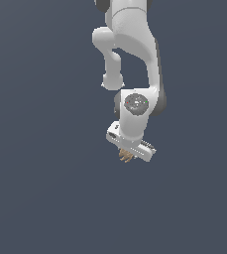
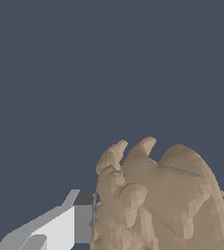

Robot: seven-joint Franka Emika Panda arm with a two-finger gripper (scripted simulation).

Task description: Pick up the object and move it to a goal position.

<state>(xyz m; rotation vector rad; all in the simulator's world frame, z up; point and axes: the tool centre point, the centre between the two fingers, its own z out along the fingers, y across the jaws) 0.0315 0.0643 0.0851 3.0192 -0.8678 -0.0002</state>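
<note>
You saw the white Franka arm (image 1: pixel 130 54) reaching down from the top of the exterior view, wrist bent, against a plain dark blue-grey background. The white two-fingered tool (image 1: pixel 129 155) hung at the arm's lower end, tilted. The small tan-brown irregular lump with ridged, finger-like protrusions (image 1: pixel 127 156) sat in the tool, its tips poking out below the tool body. In the wrist view the lump (image 2: pixel 157 200) filled the space between the pale grey fingers (image 2: pixel 69 222), one finger pressed against one flank and an edge of the other just visible at the opposite flank. The tool was narrowed onto the lump, gripping it. No desk surface could be told apart from the background, so whether the lump was lifted could not be told.
</note>
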